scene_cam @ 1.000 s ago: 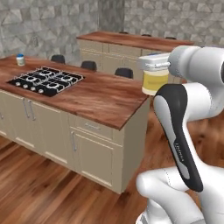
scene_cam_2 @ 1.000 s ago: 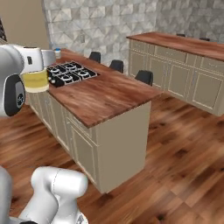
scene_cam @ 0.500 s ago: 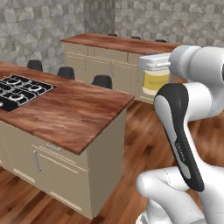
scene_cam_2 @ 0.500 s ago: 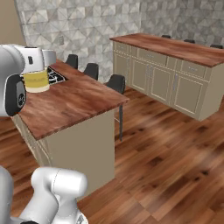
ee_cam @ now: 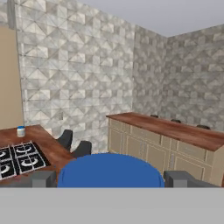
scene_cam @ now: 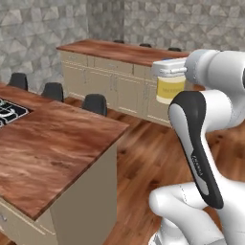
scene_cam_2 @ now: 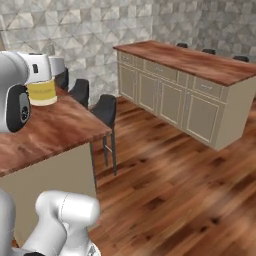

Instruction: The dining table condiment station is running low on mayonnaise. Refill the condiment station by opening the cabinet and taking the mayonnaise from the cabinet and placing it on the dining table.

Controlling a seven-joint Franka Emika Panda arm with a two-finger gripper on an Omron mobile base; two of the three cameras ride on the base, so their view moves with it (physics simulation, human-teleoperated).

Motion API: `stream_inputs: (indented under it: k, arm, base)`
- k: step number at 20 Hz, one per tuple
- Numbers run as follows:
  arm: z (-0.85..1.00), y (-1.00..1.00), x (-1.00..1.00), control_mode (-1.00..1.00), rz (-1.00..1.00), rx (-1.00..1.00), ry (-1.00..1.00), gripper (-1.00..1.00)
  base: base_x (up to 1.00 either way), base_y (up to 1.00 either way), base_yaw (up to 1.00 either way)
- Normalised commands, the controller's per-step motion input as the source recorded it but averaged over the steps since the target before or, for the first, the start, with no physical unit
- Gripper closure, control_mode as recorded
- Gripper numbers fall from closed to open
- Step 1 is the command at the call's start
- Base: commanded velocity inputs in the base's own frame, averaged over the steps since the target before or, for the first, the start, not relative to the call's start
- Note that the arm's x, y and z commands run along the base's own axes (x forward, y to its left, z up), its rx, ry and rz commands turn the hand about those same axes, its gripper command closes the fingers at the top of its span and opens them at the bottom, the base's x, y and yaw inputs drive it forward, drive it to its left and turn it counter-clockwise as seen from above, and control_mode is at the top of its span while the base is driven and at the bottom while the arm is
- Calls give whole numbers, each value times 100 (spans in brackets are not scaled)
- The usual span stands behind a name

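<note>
Nearest to us, at the bottom centre of the hand view, the blue lid of the mayonnaise (ee_cam: pixel 110 170) sits between the two dark finger tips of the gripper (ee_cam: pixel 110 178), whose jaws stand wide because they are clamped on the broad jar; we judge it a firm carrying hold. In the left base view the same jar (scene_cam: pixel 170 83) appears at upper right, upright, its yellowish band showing against the white arm, raised clear of any surface. We read this height as a transport posture, keeping the jar above the table edge. Below and to the left lies the dining table (scene_cam: pixel 52 148), its reddish-brown top occupying the lower left of the frame, with the cooktop (ee_cam: pixel 19 159) further along it at the left of the hand view. A small blue-lidded jar (ee_cam: pixel 20 131) stands beyond the cooktop. Black stools (scene_cam_2: pixel 106 111) line the far side of the table. Farthest, a wood-topped counter (scene_cam_2: pixel 192 60) runs along the stone wall at upper right. We judge the placing step is not yet done.
</note>
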Motion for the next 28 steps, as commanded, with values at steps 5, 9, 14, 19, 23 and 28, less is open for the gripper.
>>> stream_inputs:
  k: [5,9,14,19,23,28]
  arm:
    - [0,0,0,100,0,0,0,100]
    - [0,0,0,100,0,0,0,100]
    - [0,0,0,100,0,0,0,100]
    - [0,0,0,100,0,0,0,100]
    - [0,0,0,100,0,0,0,100]
    - [0,0,0,100,0,0,0,100]
  base:
    - [71,-100,15]
    - [80,-100,21]
    - [85,-100,23]
    - [98,-98,25]
    - [100,-71,34]
    - [100,-49,44]
